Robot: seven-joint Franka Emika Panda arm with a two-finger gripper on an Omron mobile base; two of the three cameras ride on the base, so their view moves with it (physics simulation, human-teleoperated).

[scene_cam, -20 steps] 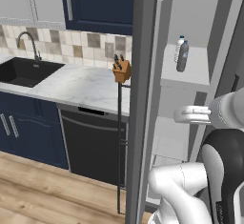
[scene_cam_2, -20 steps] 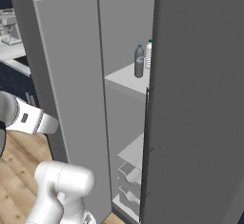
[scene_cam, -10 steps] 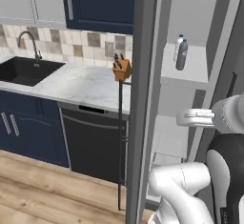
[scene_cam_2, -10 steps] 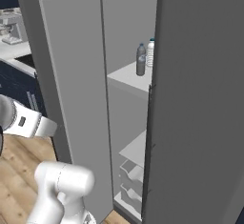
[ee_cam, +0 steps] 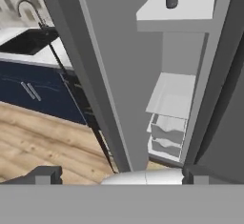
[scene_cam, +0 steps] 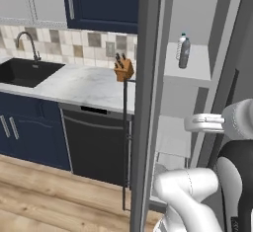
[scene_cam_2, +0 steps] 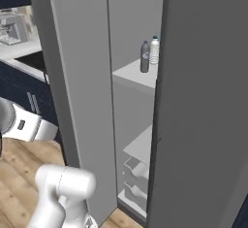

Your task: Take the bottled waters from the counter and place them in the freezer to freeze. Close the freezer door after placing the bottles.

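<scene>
On the upper white shelf (scene_cam: 190, 67) of the freezer (scene_cam_2: 203, 101) stand two bottled waters (scene_cam: 183, 51), touching side by side, exactly as before; labels too small to read. Beside them swings the freezer door (scene_cam: 146, 107), ajar, somewhat more closed than before. Left of it lies the marble surface (scene_cam: 79, 85) with knife block (scene_cam: 123, 68) and sink (scene_cam: 27, 72). Claw (ee_cam: 116, 176) released, fingers spread wide, holding nothing, same as earlier.
</scene>
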